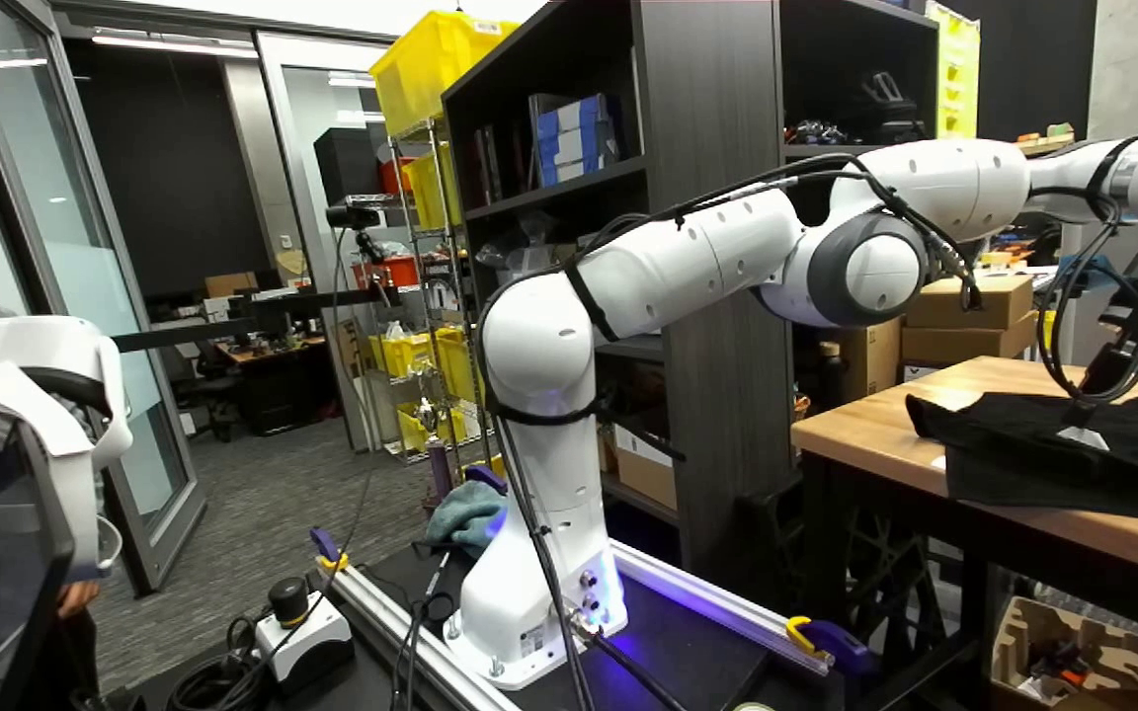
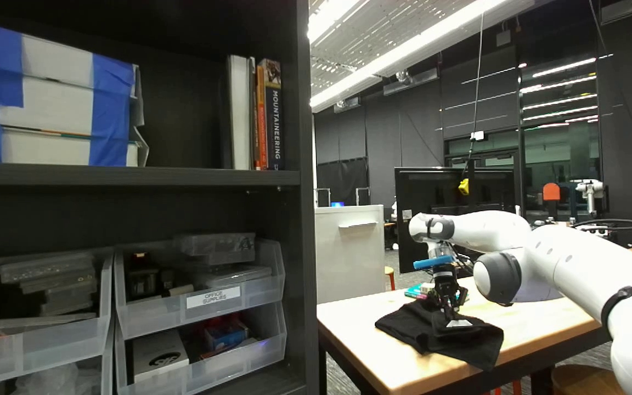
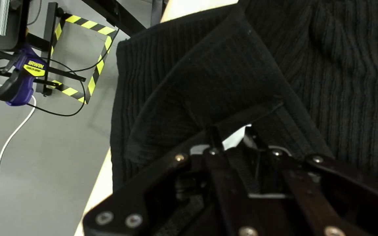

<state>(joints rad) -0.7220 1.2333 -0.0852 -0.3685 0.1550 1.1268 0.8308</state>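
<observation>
Bare tabletop point(image 2: 351, 323) is stretching either side of your gripper point(image 3: 232, 136); beneath it, one black cloth point(image 2: 436, 341) is overhanging an edge. One white patch point(image 3: 236, 138) is showing between its two fingers point(image 3: 213, 138); your views aren't revealing whether they're clenching anything.

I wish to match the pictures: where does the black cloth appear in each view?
In an exterior view: cloth, at the right edge, below the middle.
In an exterior view: cloth, right of centre, lower half.
Wrist view: cloth, from left of centre to the right edge.
Shared landmark: table, pale wood beside the cloth.
</observation>
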